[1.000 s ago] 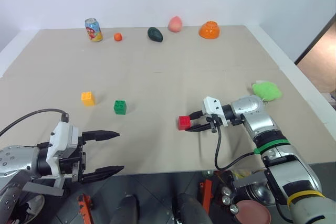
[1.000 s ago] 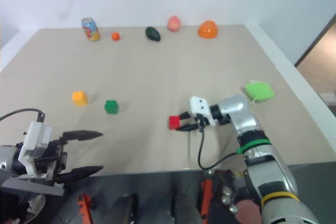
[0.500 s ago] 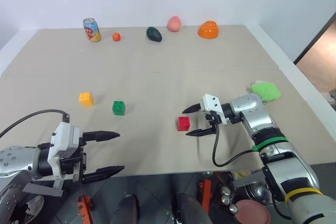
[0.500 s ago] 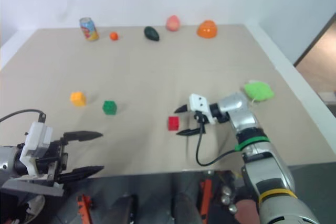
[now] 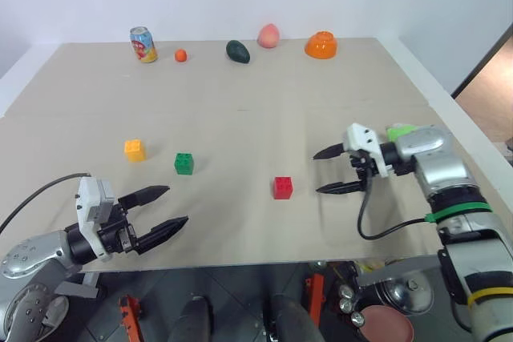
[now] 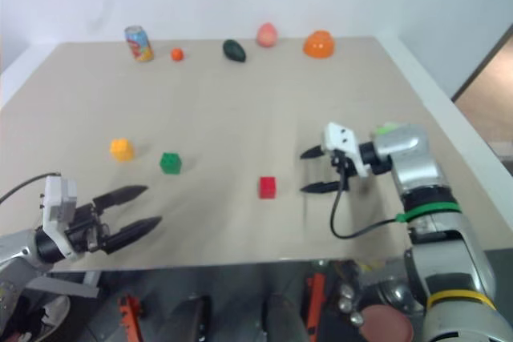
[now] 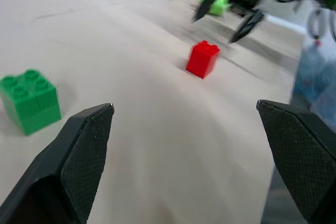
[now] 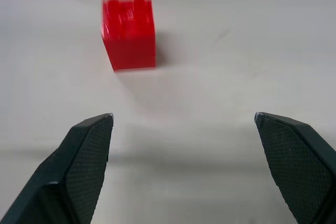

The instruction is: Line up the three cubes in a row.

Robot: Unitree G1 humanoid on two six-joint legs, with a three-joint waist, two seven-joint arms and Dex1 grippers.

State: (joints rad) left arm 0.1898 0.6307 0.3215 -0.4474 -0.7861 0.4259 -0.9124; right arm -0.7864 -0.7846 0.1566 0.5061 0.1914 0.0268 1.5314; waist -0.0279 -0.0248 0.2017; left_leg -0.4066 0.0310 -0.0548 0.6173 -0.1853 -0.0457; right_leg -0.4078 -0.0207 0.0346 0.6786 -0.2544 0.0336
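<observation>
The red cube (image 5: 282, 187) rests alone on the table, right of centre. To its left stand the green cube (image 5: 183, 163) and, further left, the yellow-orange cube (image 5: 134, 150). My right gripper (image 5: 329, 171) hangs open to the right of the red cube, lifted off the table, with nothing between its fingers; the red cube (image 8: 129, 31) lies ahead of it in the right wrist view. My left gripper (image 5: 166, 209) stands open near the front edge, pointing toward the green cube (image 7: 29, 99) and the red cube (image 7: 203, 59).
Along the far edge of the table (image 5: 264, 118) stand a drinks can (image 5: 143, 45), a small orange ball (image 5: 180, 55), a dark avocado (image 5: 237, 51), a peach (image 5: 268, 35) and an orange bowl (image 5: 320, 45). A light-green plush toy (image 5: 400, 130) lies behind my right gripper.
My right gripper has opened, let go of the red cube and pulled away to the right and up. The left gripper has shifted forward and turned toward the cubes.
</observation>
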